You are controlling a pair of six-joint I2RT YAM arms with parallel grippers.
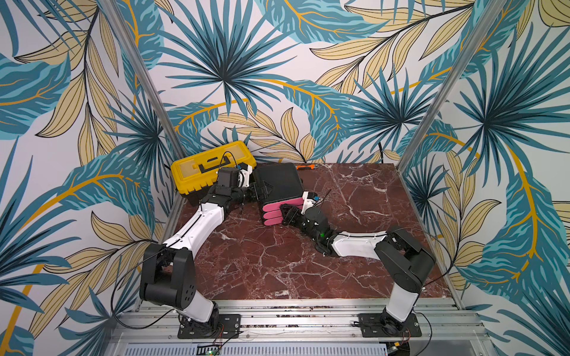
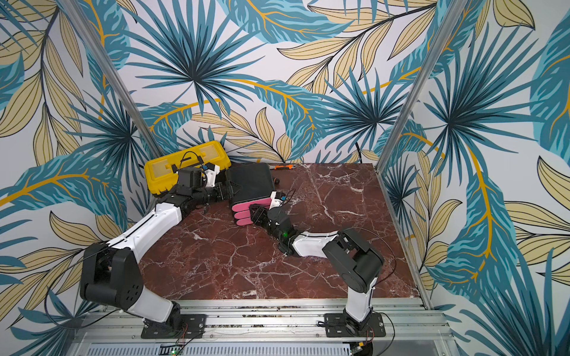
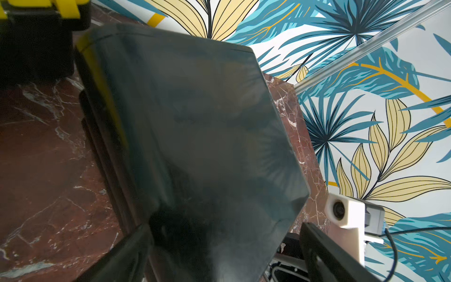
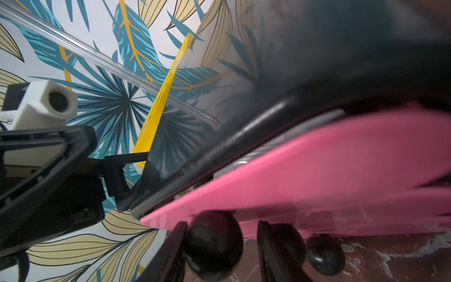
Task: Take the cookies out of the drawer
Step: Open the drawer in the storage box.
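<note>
hidden: cookies, we see none in any view; the drawer insides sit behind the pink drawer fronts (image 1: 277,212), so we cannot tell which drawer has them
blurred: the right wrist view is smeared across the black drawer cabinet (image 1: 279,178); the left wrist view is mostly filled by one dark panel of it
hard to make out: orange-handled tool (image 1: 305,166) at the back wall; small dark ball (image 2: 276,181) just beside the cabinet, clear in a top view only
counts: one cabinet, three pink fronts, three black knobs (image 4: 212,240) in the right wrist view, one yellow toolbox (image 1: 212,169), two arms
right gripper (image 4: 222,227): jaws partly apart, straddling one knob; one finger (image 4: 174,251) touches it, and we see a slit at the other
left gripper (image 1: 262,191): jaws spread wide at the cabinet side nearest the toolbox, cabinet body between them; we cannot tell if they press on it
table: red marble tabletop (image 1: 277,262); cabinet and toolbox stand on it
</note>
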